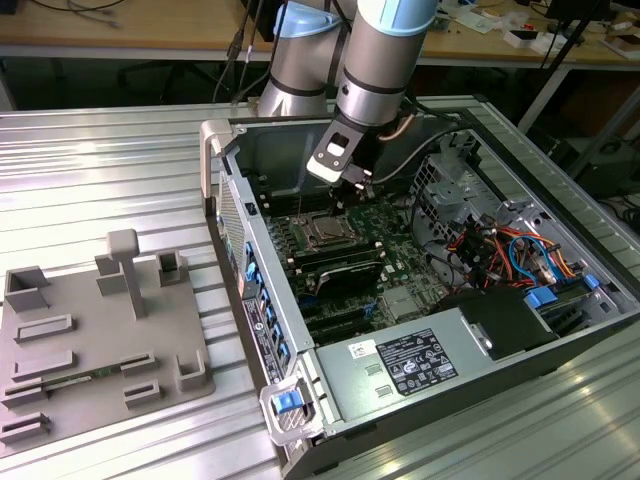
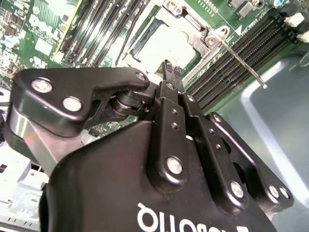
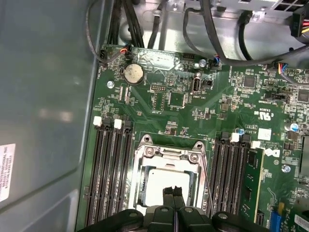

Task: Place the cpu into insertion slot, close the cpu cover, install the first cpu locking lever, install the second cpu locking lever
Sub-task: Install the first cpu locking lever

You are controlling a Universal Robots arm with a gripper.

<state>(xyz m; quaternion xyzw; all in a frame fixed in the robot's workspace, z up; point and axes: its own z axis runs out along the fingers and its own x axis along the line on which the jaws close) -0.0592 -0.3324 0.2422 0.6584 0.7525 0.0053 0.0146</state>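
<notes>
Gripper [image 3: 173, 193] closest, tips pinched together, empty. We see cpu [image 3: 161, 180] seated in insertion slot [image 3: 146, 186] directly beneath tips, cpu cover [image 3: 169, 153] down around it; locking lever [image 3: 206, 176] just beside, along slot edge.

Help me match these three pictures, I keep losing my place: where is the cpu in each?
Exterior view: cpu mid-board, close to the jaws.
Second wrist view: cpu, bright square just beyond the jaws' tips.
First wrist view: cpu framed by the cpu cover, at the jaws' tips.
Shared landmark: the long black memory slots flanking the cpu.
</notes>
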